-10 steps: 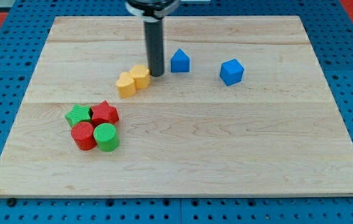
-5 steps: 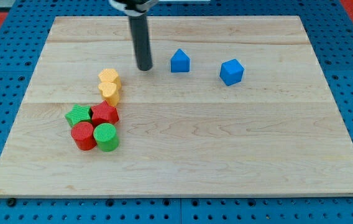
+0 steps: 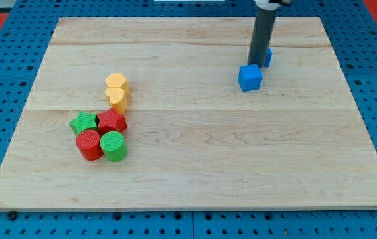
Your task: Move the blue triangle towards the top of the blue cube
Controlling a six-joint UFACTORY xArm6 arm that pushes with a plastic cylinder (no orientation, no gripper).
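The blue cube (image 3: 249, 78) sits on the wooden board (image 3: 188, 146) at the upper right. The blue triangle (image 3: 267, 57) lies just above and right of the cube, mostly hidden behind my rod; only its right edge shows. My tip (image 3: 259, 64) stands against the triangle's left side, right above the cube's top edge.
Two yellow blocks (image 3: 117, 91) sit together at the left of the middle. Below them lies a cluster: a green star (image 3: 83, 123), a red star (image 3: 112, 121), a red cylinder (image 3: 88, 145) and a green cylinder (image 3: 113, 146).
My tip swept from the left of the triangle to the right. The blue triangle moved right and up, to just above the cube. The cube shifted slightly. The yellow blocks stay where they were pushed.
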